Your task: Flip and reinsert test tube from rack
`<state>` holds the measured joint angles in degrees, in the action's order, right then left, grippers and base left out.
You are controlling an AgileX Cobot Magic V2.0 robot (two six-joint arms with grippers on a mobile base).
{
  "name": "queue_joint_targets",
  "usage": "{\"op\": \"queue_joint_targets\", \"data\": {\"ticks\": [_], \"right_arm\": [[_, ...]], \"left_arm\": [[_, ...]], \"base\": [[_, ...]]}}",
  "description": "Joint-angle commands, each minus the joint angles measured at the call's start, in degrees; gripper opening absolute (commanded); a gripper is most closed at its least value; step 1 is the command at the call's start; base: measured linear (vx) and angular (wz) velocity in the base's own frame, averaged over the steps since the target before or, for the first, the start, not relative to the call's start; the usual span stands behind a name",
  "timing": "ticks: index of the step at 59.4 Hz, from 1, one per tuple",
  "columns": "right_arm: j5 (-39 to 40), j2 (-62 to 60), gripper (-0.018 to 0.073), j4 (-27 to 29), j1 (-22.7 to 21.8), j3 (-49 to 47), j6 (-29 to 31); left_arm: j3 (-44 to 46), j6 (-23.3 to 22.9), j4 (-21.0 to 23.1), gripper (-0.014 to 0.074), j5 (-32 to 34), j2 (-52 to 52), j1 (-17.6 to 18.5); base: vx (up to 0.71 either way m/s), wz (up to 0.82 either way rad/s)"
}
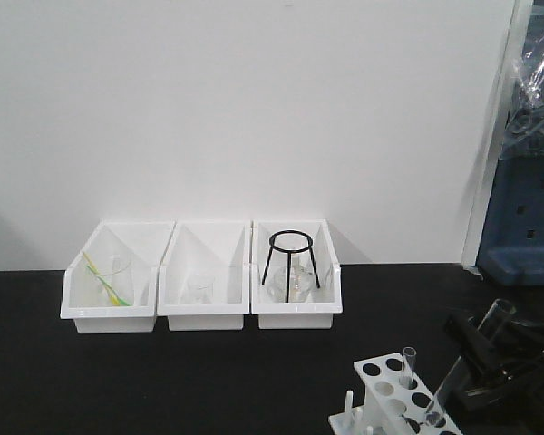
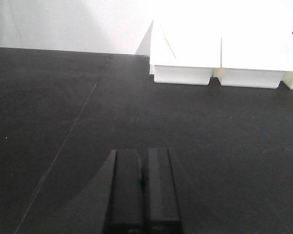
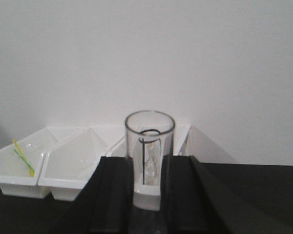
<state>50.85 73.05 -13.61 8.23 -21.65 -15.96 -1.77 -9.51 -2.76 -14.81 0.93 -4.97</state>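
**Status: test tube clamped in right gripper, at the rack**

**Exterior front view.** The rack (image 1: 392,391) stands on the black table (image 1: 163,381) at the near right edge. The test tube (image 1: 446,388) is tilted, with its open end up and to the right and its lower end at the near right corner of the rack. It cannot be determined whether that end sits in a hole. The right gripper (image 1: 473,352) is closed around the tube at mid-length. A second tube (image 1: 408,364) stands upright in a far-row hole. Three white bins (image 1: 202,313) sit side by side against the wall, and the right one holds a black tripod stand (image 1: 293,258).

**Left wrist view.** The left gripper (image 2: 142,157) hovers over bare table. Its jaws are pressed together with nothing between them. The bins (image 2: 185,74) are at the far right.

**Right wrist view.** The test tube (image 3: 150,141) is held between the two black fingers (image 3: 115,195) of the right gripper (image 3: 149,187), with its open rim pointing up and toward the camera. The bins (image 3: 63,183) lie beyond it, at the wall.
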Motion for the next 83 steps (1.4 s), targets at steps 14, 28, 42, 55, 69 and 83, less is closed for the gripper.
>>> {"op": "queue_joint_targets", "data": {"ticks": [14,28,42,55,69,83], "right_arm": [[9.06,4.23,-0.0009,-2.55,-0.35,-2.19,1.42],[6.77,6.18,-0.0009,-6.15,-0.35,-5.83,1.43],[3.90,9.55,-0.0009,-8.24,-0.35,-6.54,1.26],[5.56,13.44,-0.0009,-8.42,-0.35,-6.54,1.19],[7.74,18.77,-0.0009,-8.42,-0.35,-6.54,1.19],[9.80,21.22,-0.0009,-8.42,-0.35,-6.54,1.01]], "left_arm": [[-0.12,-0.03,0.26,-0.0006,4.51,0.65,0.39],[-0.12,-0.03,0.26,-0.0006,4.51,0.65,0.39],[-0.12,-0.03,0.26,-0.0006,4.51,0.65,0.39],[-0.12,-0.03,0.26,-0.0006,4.51,0.65,0.39],[-0.12,-0.03,0.26,-0.0006,4.51,0.65,0.39],[-0.12,-0.03,0.26,-0.0006,4.51,0.65,0.39]], "base": [[0.00,0.00],[0.00,0.00],[0.00,0.00],[0.00,0.00],[0.00,0.00],[0.00,0.00]]}}
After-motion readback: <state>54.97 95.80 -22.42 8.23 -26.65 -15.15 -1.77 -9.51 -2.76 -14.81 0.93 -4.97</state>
